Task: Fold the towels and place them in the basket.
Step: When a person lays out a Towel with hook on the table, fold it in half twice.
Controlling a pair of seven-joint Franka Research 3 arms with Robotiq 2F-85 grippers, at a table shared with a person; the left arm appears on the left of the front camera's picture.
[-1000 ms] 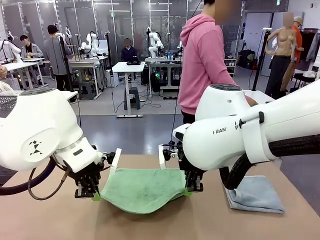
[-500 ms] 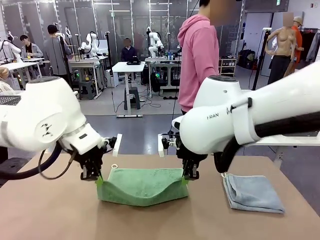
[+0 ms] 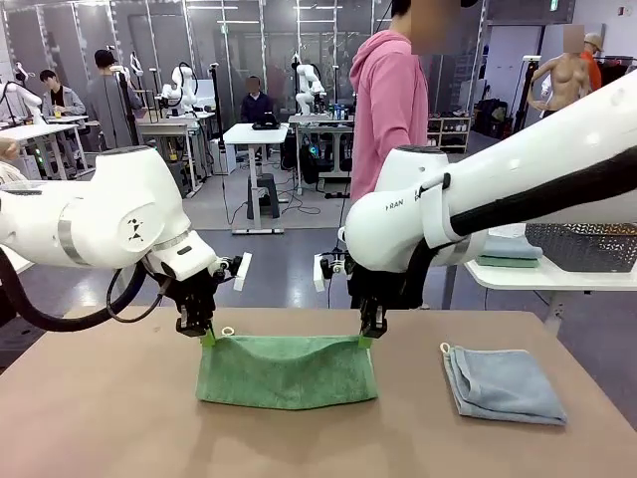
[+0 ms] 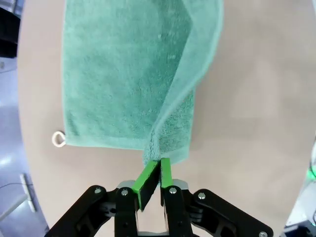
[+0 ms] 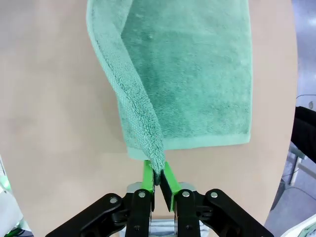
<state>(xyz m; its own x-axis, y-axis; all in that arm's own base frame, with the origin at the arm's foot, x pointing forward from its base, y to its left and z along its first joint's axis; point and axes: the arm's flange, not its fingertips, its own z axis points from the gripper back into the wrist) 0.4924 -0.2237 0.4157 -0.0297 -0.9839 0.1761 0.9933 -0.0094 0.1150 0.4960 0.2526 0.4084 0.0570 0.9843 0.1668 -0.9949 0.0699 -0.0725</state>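
A green towel (image 3: 287, 370) lies folded over on the table's middle, its near edge held up over the rest. My left gripper (image 3: 207, 337) is shut on the towel's near left corner, close to a small white loop. My right gripper (image 3: 365, 339) is shut on the near right corner. In the left wrist view the green pads (image 4: 146, 178) pinch the towel (image 4: 128, 74) edge. The right wrist view shows the pads (image 5: 166, 182) clamped on the towel (image 5: 192, 74) edge. A light blue-grey towel (image 3: 503, 385) lies folded at the right. The dark basket (image 3: 582, 244) stands on a side table at the far right.
A person in a pink hoodie (image 3: 390, 110) stands at the far side of the table. Folded teal towels (image 3: 510, 251) sit on the white side table (image 3: 518, 276) next to the basket. Bare tabletop (image 3: 100, 418) stretches left and in front of the green towel.
Both grippers have carried the towel's near edge away from me, toward the far edge. The person has shifted slightly left.
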